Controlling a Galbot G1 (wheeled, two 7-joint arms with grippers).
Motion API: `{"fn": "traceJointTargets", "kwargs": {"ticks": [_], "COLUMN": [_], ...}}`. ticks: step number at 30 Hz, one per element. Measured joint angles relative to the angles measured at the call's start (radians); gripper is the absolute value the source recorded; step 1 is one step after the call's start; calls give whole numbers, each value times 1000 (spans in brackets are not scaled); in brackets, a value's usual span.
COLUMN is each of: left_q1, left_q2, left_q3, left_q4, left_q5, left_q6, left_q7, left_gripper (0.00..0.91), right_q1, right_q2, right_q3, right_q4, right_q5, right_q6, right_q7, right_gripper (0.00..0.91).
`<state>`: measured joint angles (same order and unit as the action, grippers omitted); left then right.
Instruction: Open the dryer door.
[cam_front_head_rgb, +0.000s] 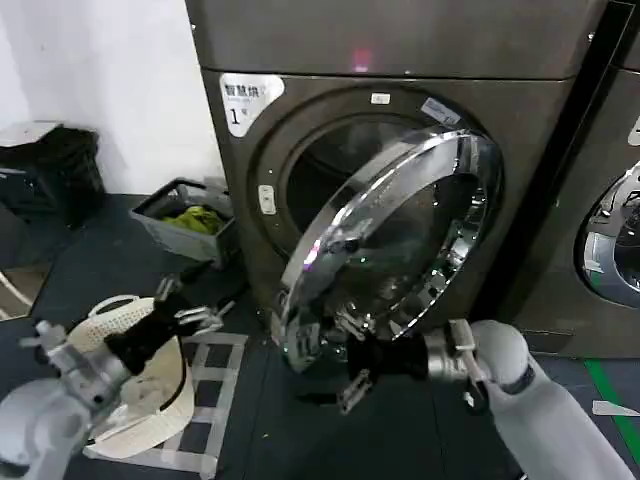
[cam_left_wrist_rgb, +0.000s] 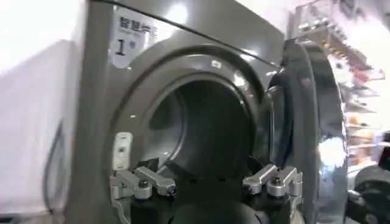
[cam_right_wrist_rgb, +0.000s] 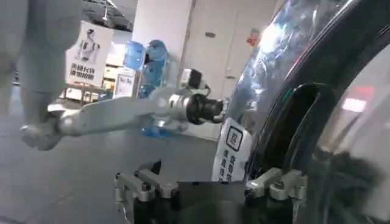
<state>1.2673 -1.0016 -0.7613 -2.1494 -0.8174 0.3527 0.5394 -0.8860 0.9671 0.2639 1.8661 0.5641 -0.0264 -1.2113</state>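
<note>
dryer door (cam_front_head_rgb: 395, 235) hangs swung partly out from the dryer (cam_front_head_rgb: 400, 110). right gripper (cam_front_head_rgb: 330, 365), fingers spread and empty, sits at the door's lower rim. left gripper (cam_front_head_rgb: 195, 305), spread and empty, waits left of the dryer.

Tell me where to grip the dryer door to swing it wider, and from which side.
Grip the dryer door at the free lower-left edge of its chrome ring, farthest from the hinge, coming from below and in front. The right gripper is already open there. The left gripper hovers open, left of the dryer.
</note>
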Motion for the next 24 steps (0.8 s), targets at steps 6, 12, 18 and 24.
{"fn": "traceJointTargets", "kwargs": {"ticks": [6, 12, 18, 24], "left_q1": [-108, -207, -253, -271], "left_q2": [61, 74, 64, 73], "left_q3": [133, 259, 363, 427], "left_q4": [47, 92, 100, 77], "left_q5": [-30, -26, -19, -9], "left_q6": [4, 6, 6, 7], "left_q7": [9, 28, 73, 95], "left_gripper": [907, 907, 907, 907], "right_q1": [-74, -173, -268, -351], "right_q2": [-12, 9, 60, 123], "right_q3": [161, 378, 616, 836], "right_q4": [-15, -47, -78, -79], "right_q5": [2, -55, -66, -55], "right_q6": [5, 39, 62, 69], "right_q7": [-45, -80, -72, 18], "right_gripper": [907, 907, 907, 907]}}
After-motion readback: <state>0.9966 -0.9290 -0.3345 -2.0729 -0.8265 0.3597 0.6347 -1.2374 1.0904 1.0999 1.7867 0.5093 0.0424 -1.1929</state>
